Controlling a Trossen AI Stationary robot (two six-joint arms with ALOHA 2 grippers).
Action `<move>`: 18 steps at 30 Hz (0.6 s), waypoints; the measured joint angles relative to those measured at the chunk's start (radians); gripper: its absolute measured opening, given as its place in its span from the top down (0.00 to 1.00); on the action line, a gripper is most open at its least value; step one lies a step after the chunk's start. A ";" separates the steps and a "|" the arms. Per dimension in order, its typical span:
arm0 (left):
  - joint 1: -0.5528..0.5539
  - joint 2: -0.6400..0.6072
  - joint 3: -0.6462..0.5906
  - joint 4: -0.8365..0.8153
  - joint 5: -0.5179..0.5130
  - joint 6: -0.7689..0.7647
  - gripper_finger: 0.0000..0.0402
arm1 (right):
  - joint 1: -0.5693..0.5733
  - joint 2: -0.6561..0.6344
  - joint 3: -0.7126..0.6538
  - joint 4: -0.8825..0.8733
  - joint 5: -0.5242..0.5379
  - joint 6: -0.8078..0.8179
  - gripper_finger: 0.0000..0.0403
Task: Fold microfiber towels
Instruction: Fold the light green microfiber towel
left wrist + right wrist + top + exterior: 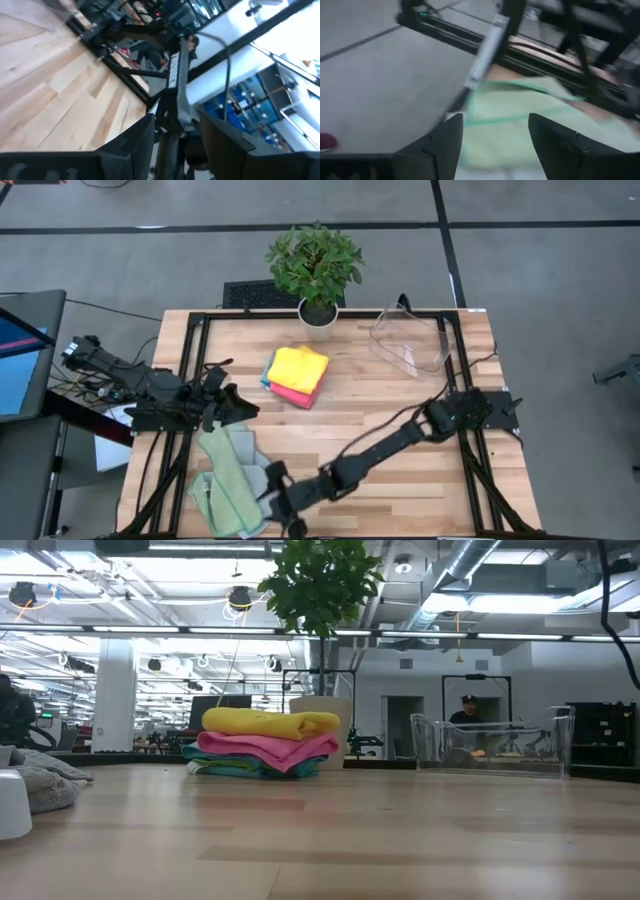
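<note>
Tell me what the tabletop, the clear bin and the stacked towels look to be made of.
Tabletop: light wood, apparently butcher-block, with visible plank strips and a smooth satin sheen. Clear bin: transparent, likely hard plastic; the room shows through its glossy walls. Stacked towels: soft, matte cloth with rounded folds and a fuzzy nap, probably microfiber.

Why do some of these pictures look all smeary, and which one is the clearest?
High view: clearest, evenly lit, soft shadows under the plant. Low view: the folded towels are crisp, the near tabletop soft, with bright ceiling lights behind. Right wrist view: the green towel is streaked with motion blur. Left wrist view: slightly smeared, the room behind washed out.
</note>
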 joint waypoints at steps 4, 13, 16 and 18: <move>-0.014 0.000 0.000 0.017 0.031 0.020 0.62 | 0.034 0.131 0.151 -0.037 0.087 0.025 0.39; -0.055 0.002 0.000 0.017 0.038 0.017 0.62 | 0.041 0.311 0.356 -0.129 0.132 0.075 0.45; -0.057 0.002 0.000 0.017 0.037 0.016 0.62 | 0.045 0.316 0.347 -0.153 0.136 0.128 0.46; -0.057 0.002 0.000 0.017 0.033 0.016 0.62 | 0.039 0.307 0.351 -0.174 0.160 0.158 0.47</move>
